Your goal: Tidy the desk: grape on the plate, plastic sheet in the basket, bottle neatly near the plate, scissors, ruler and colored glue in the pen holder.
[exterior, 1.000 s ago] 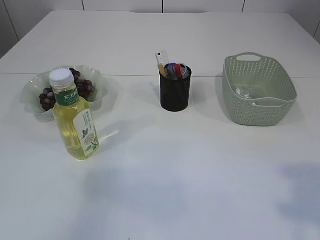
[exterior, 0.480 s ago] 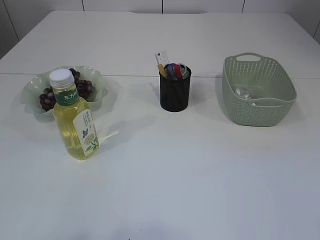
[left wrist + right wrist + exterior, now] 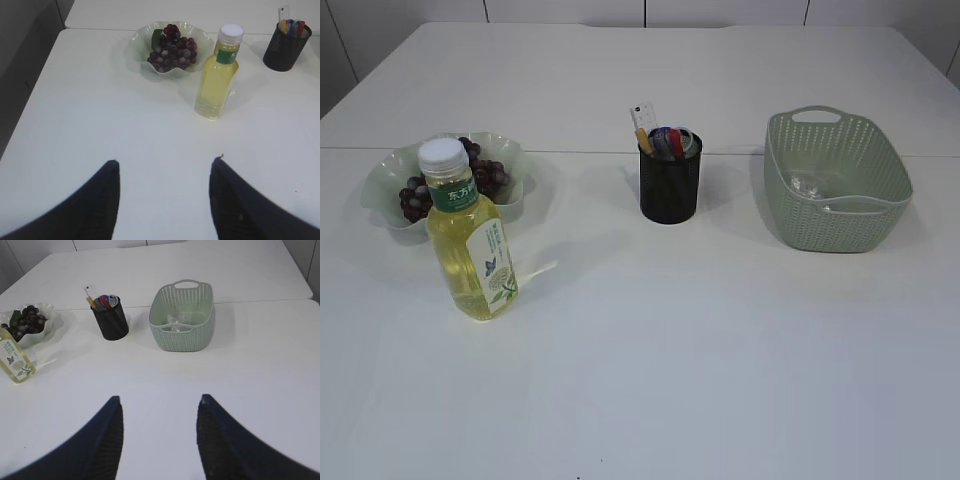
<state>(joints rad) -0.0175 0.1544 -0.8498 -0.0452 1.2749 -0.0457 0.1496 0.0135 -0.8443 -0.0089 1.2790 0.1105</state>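
A white counter (image 3: 720,340) is carrying a yellow bottle (image 3: 468,240) wearing a white cap and green band, dark purple grapes (image 3: 485,178) filling a pale green plate (image 3: 382,175), a black mesh pen holder (image 3: 670,185) and a sage-green perforated basket (image 3: 840,215).

White table (image 3: 720,340), seam line across far part; pale wall panels (image 3: 720,10) behind.

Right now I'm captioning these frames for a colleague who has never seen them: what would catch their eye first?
Probably the yellow bottle, upright at front left, just before the wavy plate of dark grapes. Next, the black pen holder crammed with colourful items at centre, and the pale green basket on the right.
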